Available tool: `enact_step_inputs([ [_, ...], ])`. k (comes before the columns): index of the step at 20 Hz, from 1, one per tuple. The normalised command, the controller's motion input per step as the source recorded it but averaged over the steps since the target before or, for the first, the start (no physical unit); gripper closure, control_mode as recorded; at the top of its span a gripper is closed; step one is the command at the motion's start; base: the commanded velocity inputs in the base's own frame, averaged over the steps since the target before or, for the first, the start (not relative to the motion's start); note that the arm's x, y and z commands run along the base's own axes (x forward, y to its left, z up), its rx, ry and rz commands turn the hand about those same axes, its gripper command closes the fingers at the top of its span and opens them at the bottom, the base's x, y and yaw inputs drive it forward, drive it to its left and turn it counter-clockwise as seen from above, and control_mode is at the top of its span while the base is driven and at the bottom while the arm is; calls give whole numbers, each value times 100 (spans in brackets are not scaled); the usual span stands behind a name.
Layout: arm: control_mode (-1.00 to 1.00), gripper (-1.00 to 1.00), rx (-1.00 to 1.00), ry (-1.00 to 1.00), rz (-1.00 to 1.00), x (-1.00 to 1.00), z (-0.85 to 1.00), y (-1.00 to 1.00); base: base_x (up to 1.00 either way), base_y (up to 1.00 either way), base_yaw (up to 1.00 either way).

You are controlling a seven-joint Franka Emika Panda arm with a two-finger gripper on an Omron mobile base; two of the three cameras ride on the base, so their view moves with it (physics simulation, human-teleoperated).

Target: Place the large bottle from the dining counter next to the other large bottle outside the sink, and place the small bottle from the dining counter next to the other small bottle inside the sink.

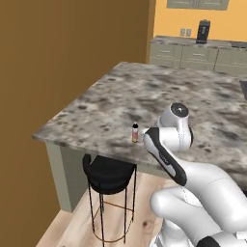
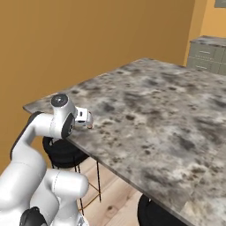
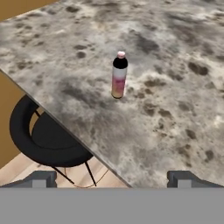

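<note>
Standing upright near left front corner of dining counter (image 3: 175,87), broad mottled grey-brown stone top: small bottle (image 3: 119,75), dark upper half, pinkish label, pale cap. You see nothing touching it, bare stone all around. Gripper (image 3: 112,177) hangs short of bottle, over counter's near edge, fingers spread wide, released, nothing between them. Round black stool (image 1: 109,174) on thin wire legs sits below counter edge, wood floor (image 1: 67,226) under it.
</note>
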Motion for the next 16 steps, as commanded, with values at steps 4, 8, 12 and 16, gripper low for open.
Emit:
enact_step_inputs([
  [4, 100, -100, 0, 0, 0, 0, 0, 0, 29, 0, -1],
  [8, 100, -100, 0, 0, 0, 0, 0, 0, 40, 0, -1],
  [12, 100, -100, 0, 0, 0, 0, 0, 0, 10, 0, 0],
  [16, 100, -100, 0, 0, 0, 0, 0, 0, 6, 0, 0],
])
